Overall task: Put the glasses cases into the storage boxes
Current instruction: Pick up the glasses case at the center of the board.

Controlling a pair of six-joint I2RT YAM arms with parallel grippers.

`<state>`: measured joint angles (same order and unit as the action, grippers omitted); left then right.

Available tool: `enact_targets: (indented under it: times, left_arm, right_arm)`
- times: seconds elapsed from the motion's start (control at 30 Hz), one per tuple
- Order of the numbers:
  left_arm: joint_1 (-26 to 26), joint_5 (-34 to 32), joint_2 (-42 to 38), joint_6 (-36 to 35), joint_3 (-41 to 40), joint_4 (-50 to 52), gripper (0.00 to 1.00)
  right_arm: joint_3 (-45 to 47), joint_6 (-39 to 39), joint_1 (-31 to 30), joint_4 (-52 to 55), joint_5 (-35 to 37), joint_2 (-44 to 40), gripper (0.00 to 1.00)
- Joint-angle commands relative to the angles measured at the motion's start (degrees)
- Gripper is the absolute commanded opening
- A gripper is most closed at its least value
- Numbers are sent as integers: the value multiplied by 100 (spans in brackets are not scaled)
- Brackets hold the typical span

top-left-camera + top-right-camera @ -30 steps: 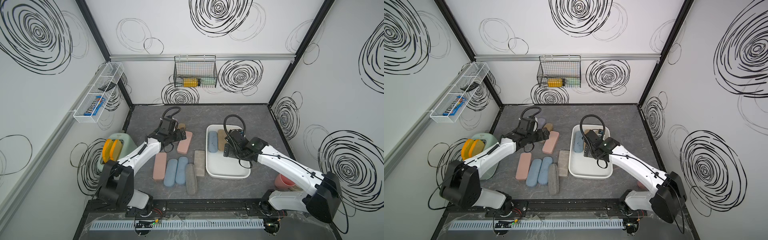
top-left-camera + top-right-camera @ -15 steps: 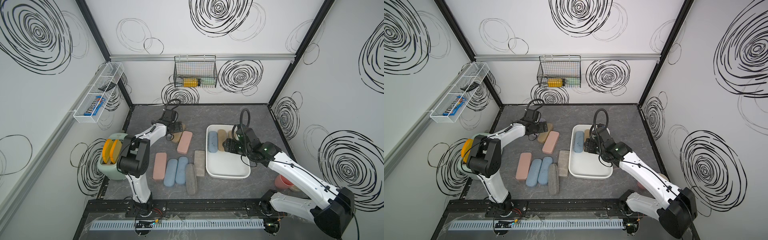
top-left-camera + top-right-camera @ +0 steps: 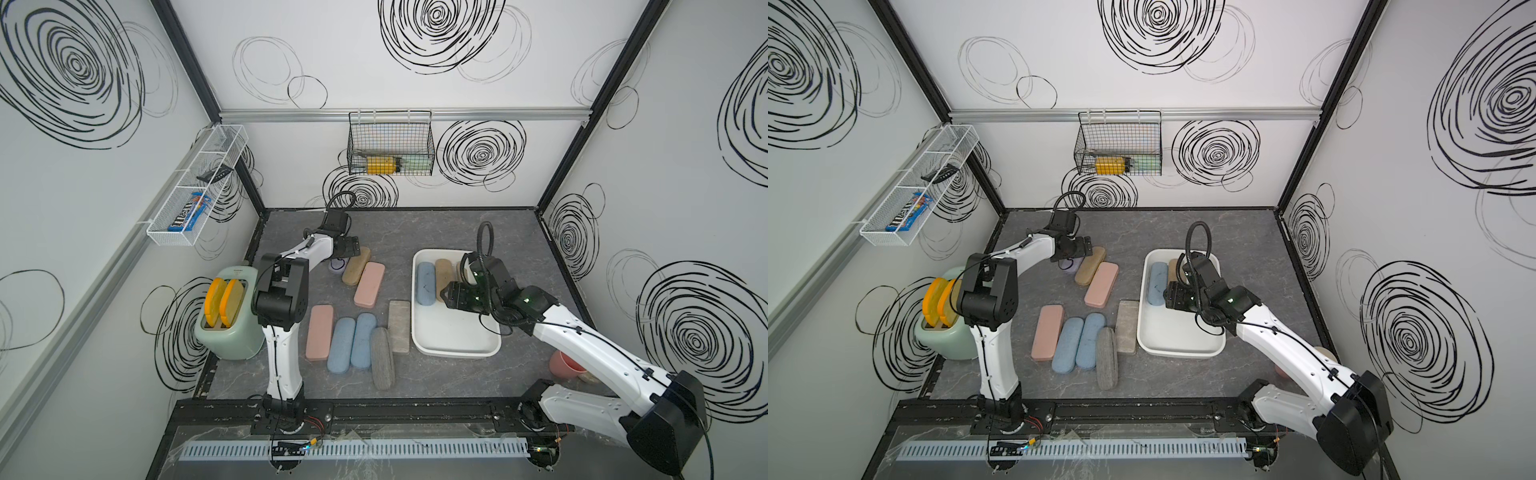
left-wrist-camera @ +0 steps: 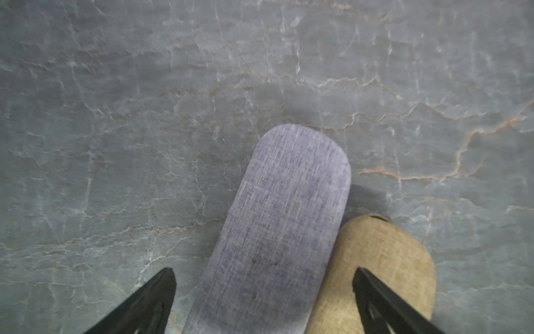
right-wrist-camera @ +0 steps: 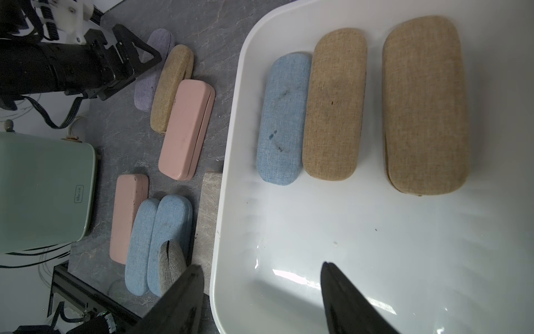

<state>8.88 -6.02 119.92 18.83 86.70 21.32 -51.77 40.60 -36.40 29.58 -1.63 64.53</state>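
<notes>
Left gripper [image 4: 261,277] released, jaws straddling lilac case [image 4: 277,219] on grey floor, tan case [image 4: 384,260] touching it; six more cases [image 3: 351,347] loose mid-floor; white bin [image 5: 289,231] holding blue case [image 5: 283,118] plus two tan ones; right gripper [image 5: 261,267] above bin, jaws apart, gripping nothing

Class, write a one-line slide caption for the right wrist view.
Open right gripper above the white bin holding one blue case and two tan cases; other cases lie outside on the table.
</notes>
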Motion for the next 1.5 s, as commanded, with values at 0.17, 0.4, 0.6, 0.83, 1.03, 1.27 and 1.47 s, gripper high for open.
enact_targets:
  times: [0.17,0.4,0.6,0.83,1.03,1.27,1.47]
  left_arm:
    - [-130,-190,137,-119,216,258,96]
    - [-283,-304,233,-151,322,399,94]
    - [-258,-206,311,-142,302,417,92]
    - [-133,-193,462,-147,370,459,91]
    - [-185,-242,402,-117,329,372,85]
    - [-221,-88,401,-114,245,310,76]
    - [-221,112,146,10,178,246,71]
  right_arm:
    - [92,-62,16,-208,-244,73,69]
    - [207,-102,13,-286,-294,7,69]
    - [295,-100,19,-378,-351,-23,69]
    - [333,-91,19,-418,-400,-27,69]
    - [425,-88,19,-427,-378,-98,68]
    - [430,-70,22,-453,-357,-150,64]
    - [351,-84,28,-378,-306,-178,62]
